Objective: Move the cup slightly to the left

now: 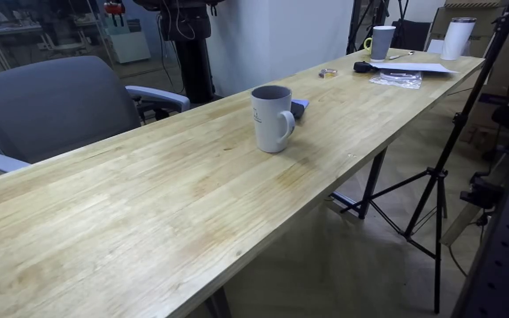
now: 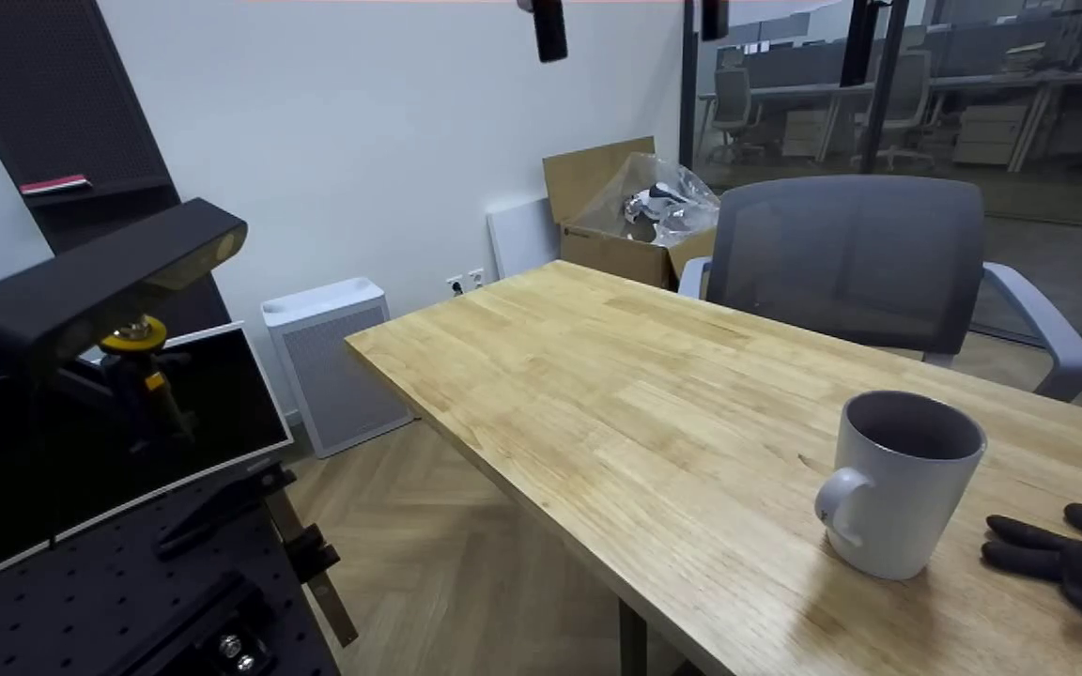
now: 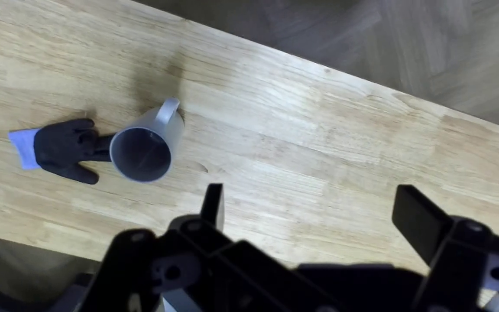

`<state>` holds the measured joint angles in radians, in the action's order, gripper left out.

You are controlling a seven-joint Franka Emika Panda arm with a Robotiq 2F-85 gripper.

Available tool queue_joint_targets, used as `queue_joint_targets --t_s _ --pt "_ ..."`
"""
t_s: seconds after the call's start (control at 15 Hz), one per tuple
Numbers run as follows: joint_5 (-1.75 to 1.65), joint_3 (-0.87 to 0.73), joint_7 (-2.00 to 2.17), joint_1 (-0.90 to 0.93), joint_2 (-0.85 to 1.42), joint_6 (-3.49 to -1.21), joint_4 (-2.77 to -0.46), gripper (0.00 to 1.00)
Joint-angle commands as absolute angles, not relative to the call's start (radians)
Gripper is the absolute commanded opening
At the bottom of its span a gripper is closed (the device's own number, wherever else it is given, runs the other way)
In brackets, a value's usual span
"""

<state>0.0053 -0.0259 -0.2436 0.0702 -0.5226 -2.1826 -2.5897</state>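
A tall light-grey cup [image 1: 268, 126] with a dark inside stands upright on the wooden table [image 1: 148, 198]. It also shows in the other exterior view [image 2: 903, 512] and at left of centre in the wrist view [image 3: 142, 154]. Its handle points toward the table's long edge, toward the top in the wrist view. My gripper [image 3: 313, 206] is open and empty above the table. Its fingers are wide apart, with the cup outside them, beyond the left finger. Two dark fingertips [image 2: 633, 28] show at the top edge in an exterior view; the rest of the arm is out of view.
A black glove [image 3: 63, 149] with a lilac cuff lies close beside the cup, on the side away from my gripper. At the table's far end stand a grey cup with a yellow handle [image 1: 381, 44], a white tumbler [image 1: 457, 39] and papers [image 1: 413, 67]. A chair [image 1: 55, 106] stands alongside.
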Motion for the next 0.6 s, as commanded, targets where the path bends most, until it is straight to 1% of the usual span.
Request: queue_joint_targets --t_s 0.0,0.53 --pt "0.059 -0.121 -0.349 0.065 -0.503 -2.159 -2.567 1.00" --pt "0.023 -0.180 -0.366 -0.026 -0.391 -2.243 -2.527 1.00"
